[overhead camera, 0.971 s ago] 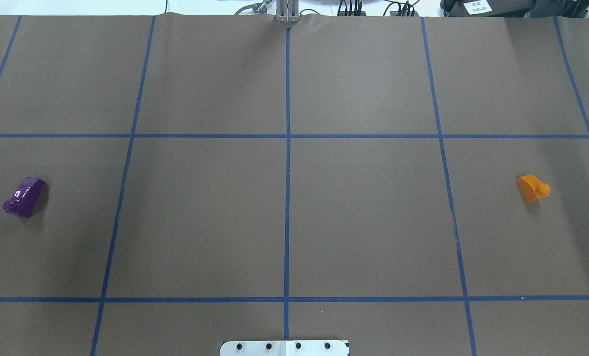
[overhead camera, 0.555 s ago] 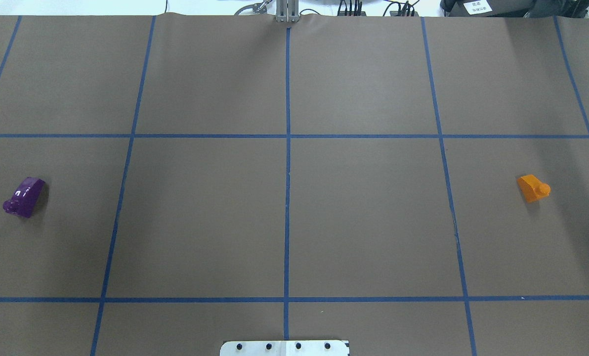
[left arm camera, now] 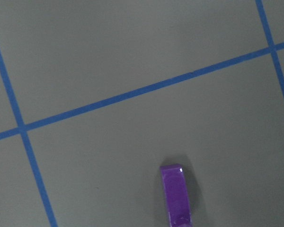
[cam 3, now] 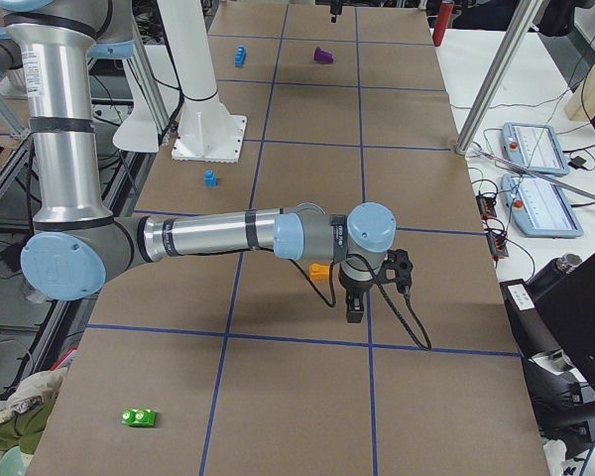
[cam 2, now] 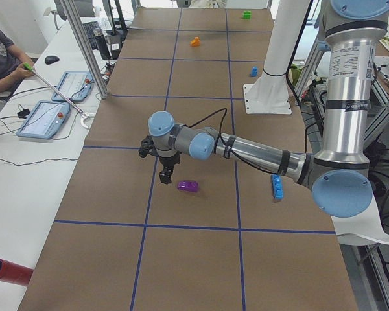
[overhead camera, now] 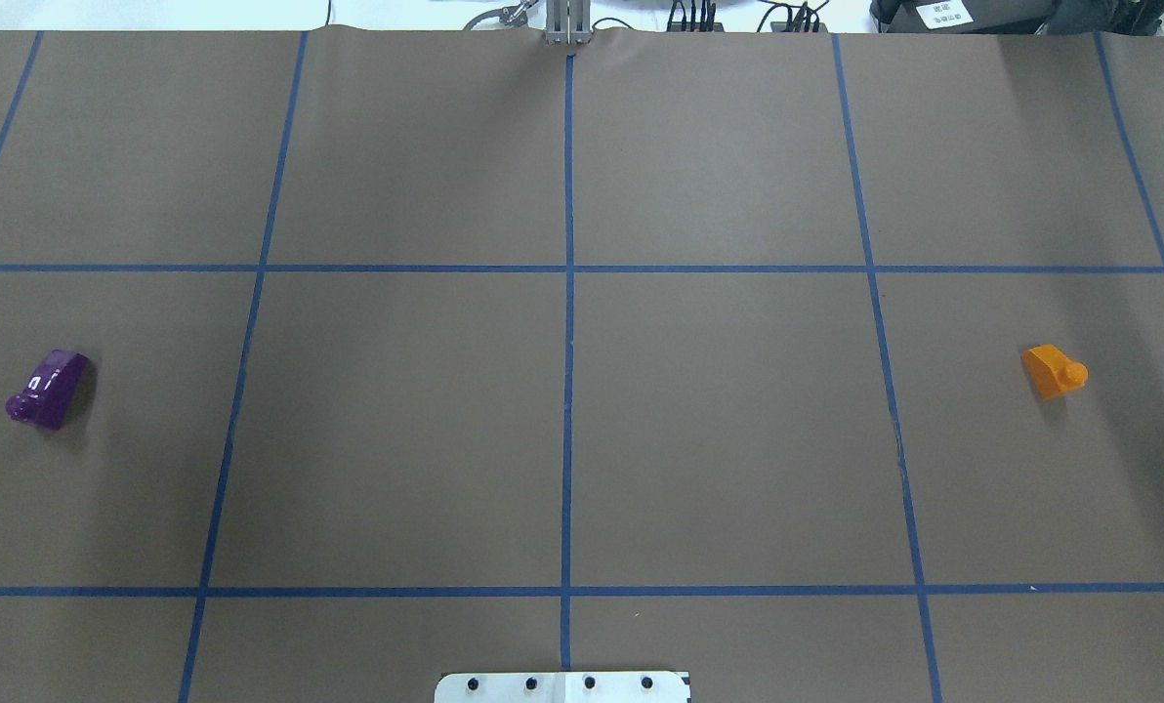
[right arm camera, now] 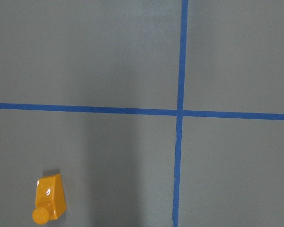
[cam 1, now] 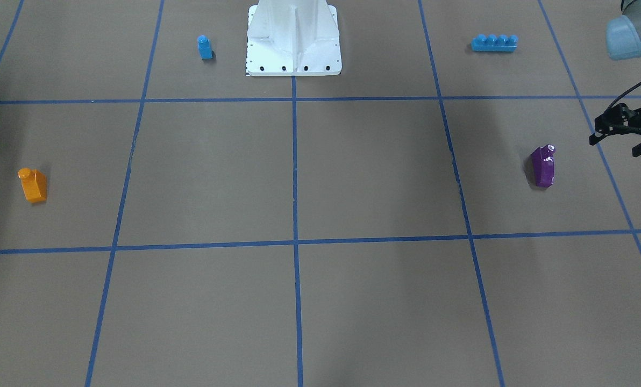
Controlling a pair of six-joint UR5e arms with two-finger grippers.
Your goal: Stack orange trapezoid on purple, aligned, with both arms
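Observation:
The orange trapezoid [overhead camera: 1055,371] lies on the brown table at the right of the overhead view, stud side toward the right. It also shows in the front-facing view [cam 1: 33,185] and the right wrist view [right arm camera: 49,198]. The purple brick [overhead camera: 47,389] lies at the far left, and also shows in the front-facing view [cam 1: 543,166] and the left wrist view [left arm camera: 176,194]. My left gripper [cam 1: 616,137] hovers just beside the purple brick, cut off by the frame edge. My right gripper [cam 3: 355,307] hovers close to the orange trapezoid [cam 3: 320,271]. Both grippers are open.
A blue single-stud brick [cam 1: 205,47] and a blue four-stud brick [cam 1: 494,43] lie either side of the white base pedestal [cam 1: 293,40]. A green brick [cam 3: 139,417] lies near the table's right end. Blue tape lines grid the table.

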